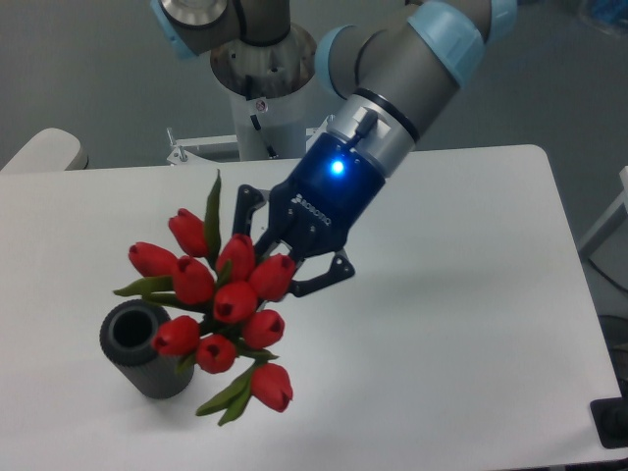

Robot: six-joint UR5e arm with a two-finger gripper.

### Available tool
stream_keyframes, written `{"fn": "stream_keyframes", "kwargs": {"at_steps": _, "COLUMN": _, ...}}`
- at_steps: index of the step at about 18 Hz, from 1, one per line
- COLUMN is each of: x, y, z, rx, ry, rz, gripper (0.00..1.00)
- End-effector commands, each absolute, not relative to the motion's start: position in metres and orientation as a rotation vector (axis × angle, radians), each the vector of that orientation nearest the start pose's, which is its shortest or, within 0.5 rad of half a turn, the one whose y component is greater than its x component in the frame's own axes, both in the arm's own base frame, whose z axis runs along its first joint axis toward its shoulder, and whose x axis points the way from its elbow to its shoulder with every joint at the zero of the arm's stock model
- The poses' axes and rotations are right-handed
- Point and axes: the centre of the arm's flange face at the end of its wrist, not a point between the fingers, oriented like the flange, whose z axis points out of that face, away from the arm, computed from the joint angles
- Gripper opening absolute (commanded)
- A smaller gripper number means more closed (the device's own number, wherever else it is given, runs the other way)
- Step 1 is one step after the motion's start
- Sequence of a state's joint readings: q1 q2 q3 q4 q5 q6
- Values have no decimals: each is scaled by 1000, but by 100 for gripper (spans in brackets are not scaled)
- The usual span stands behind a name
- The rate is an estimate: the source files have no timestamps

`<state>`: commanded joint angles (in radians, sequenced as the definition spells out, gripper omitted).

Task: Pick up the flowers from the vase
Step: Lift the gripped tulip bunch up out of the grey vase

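Note:
The flowers (234, 299) are a bunch of red tulip buds with green leaves, held in the air over the white table, just right of the vase. The vase (140, 371) is a short dark grey cylinder standing upright near the table's front left. Its round mouth (132, 331) shows hollow, with no stems in it. My gripper (260, 257) reaches down from the upper right, and its fingertips are hidden behind the buds, closed around the bunch. The lowest buds and leaves hang close beside the vase's right side.
The robot's base (260, 88) stands at the back edge of the white table (461, 324). A beige rounded object (44, 152) lies beyond the back left corner. A dark object (613, 424) sits at the front right edge.

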<state>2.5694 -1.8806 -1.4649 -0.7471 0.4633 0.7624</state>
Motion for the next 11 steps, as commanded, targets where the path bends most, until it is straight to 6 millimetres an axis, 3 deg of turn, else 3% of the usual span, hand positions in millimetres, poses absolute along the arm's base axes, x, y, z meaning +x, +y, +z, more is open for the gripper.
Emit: {"fn": "stream_keyframes", "kwargs": {"at_steps": 11, "x": -400, "y": 520, "z": 501, "rx": -1953, "ry": 154, "rz": -284, "gripper": 30}}
